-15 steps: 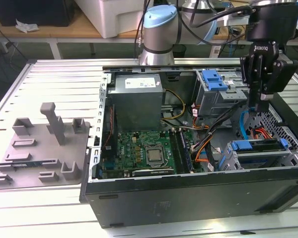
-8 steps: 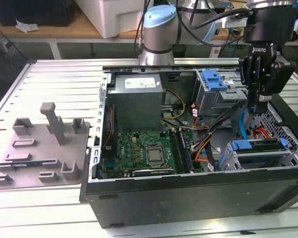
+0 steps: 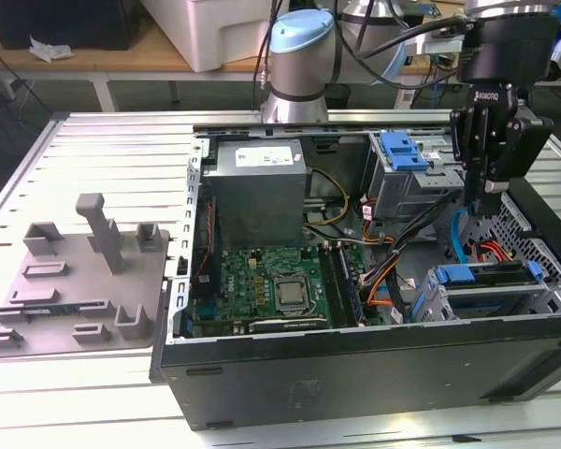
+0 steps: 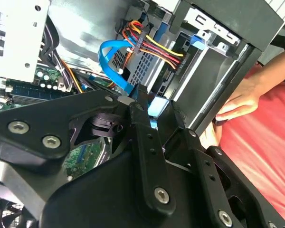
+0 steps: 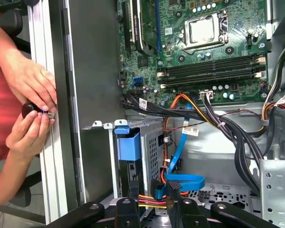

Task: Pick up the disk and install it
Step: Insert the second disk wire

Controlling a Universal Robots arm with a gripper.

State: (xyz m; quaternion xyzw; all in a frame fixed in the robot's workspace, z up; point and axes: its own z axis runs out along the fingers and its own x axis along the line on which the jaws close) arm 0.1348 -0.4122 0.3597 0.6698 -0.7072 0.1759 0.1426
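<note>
Gripper (image 3: 487,192): black, two-fingered, hanging over the open computer case (image 3: 355,365) at the exterior view's right, above the lower drive cage (image 3: 491,295). Fingers narrow, nearly together, nothing visibly between them.

Disk (image 3: 481,274): seated in the lower drive cage, blue rail frame showing along its edge, just below the gripper and apart from it.

Blue bracket (image 3: 402,150): ribbed top, on the upper drive cage beside the grey power supply box (image 3: 260,187).

Motherboard (image 5: 199,42): green, on the case floor, processor clamped in its socket.

Blue data cable (image 5: 183,180): looped near the gripper.

Person's hands (image 5: 31,109): outside the case wall, holding a small dark object.

Grey fixture tray (image 3: 75,281): on the desk (image 3: 93,140), right beside the case.
</note>
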